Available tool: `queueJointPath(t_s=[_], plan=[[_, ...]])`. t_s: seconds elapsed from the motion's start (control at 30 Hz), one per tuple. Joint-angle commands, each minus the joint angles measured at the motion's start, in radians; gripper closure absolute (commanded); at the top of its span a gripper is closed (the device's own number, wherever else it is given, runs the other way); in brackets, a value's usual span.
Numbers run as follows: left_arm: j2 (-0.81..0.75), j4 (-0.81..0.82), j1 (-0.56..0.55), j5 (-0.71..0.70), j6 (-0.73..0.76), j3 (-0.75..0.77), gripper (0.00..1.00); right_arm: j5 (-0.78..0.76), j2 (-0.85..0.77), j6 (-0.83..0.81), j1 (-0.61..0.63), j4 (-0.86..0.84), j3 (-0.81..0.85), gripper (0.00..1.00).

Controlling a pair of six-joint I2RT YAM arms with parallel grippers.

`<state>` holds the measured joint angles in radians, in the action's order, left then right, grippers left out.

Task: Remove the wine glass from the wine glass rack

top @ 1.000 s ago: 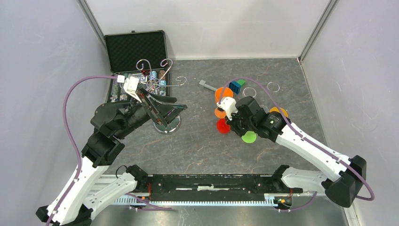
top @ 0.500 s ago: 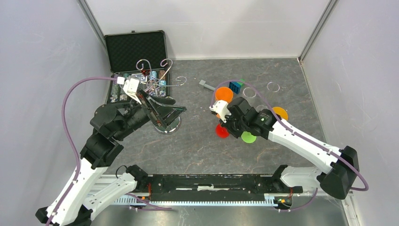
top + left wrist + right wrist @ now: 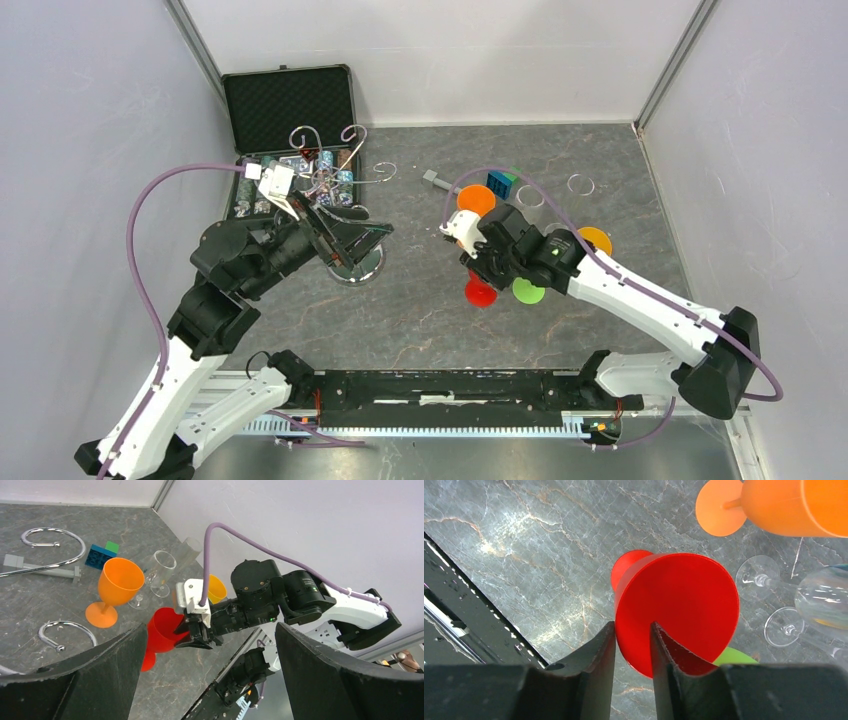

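**Near row**
- My right gripper [image 3: 633,630] is opening around the rim of the red plastic wine glass [image 3: 684,610], one finger inside the bowl and one outside. The glass is off the rack and well apart from it, to its right, near the middle of the grey marbled table [image 3: 420,320]. Its round foot shows beneath the bowl. I cannot tell whether the foot touches the table.
- Green plastic wine glass [image 3: 527,290] — just beside the red one, on its right.

**Middle row**
- My left gripper [image 3: 372,222] has its jaws wide apart and holds nothing. It hangs over the shiny disc base of the silver wire wine glass rack [image 3: 362,268]. I cannot tell whether a finger touches the pole.
- The rack stands at the left of the table, with its curled hook arms overlapping the case in the top view.
- First orange plastic wine glass [image 3: 117,580] — upright, beyond the red one.
- Second orange plastic glass [image 3: 595,240] — to the right, partly hidden by my right arm.

**Far row**
- Clear stemmed glass [image 3: 161,569], just beside the first orange one.
- Another clear rim [image 3: 580,183], farther right.
- Blue block with a green block [image 3: 499,184] touching it.
- Grey bar [image 3: 435,180], to the left of the blocks.
- Black foam-lined case [image 3: 285,105], open in the far left corner. Its tray contents are too small to make out.
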<state>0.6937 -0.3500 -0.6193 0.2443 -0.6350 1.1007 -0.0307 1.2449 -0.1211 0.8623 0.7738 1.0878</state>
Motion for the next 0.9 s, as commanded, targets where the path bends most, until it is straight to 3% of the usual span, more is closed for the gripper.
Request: queueJointPath(t_s=[0.0,0.1,0.23,0.37,0.5,0.6,0.87], plan=[[-0.004,-0.015,-0.004,-0.041,0.050,0.045,0.00,-0.021,-0.004,-0.008,0.004,-0.030,0.069,0.61],[0.004,-0.075,-0.003,-0.058,0.068,0.079,0.00,-0.011,-0.027,-0.009,0.004,-0.043,0.075,0.54],[-0.008,-0.163,-0.004,-0.113,0.104,0.126,0.01,-0.026,-0.117,-0.009,0.004,-0.094,0.061,0.38],[-0.062,-0.252,-0.004,-0.280,0.150,0.155,0.00,-0.094,-0.256,-0.005,0.004,-0.196,0.010,0.25],[-0.095,-0.400,-0.003,-0.540,0.160,0.220,0.00,-0.317,-0.416,0.026,0.004,-0.302,-0.055,0.13],[-0.118,-0.467,-0.003,-0.647,0.184,0.241,0.00,-0.505,-0.518,0.050,0.005,-0.350,-0.078,0.02],[-0.198,-0.627,-0.004,-0.925,0.286,0.242,0.00,-1.116,-0.717,0.007,0.005,-0.474,-0.209,0.02]])
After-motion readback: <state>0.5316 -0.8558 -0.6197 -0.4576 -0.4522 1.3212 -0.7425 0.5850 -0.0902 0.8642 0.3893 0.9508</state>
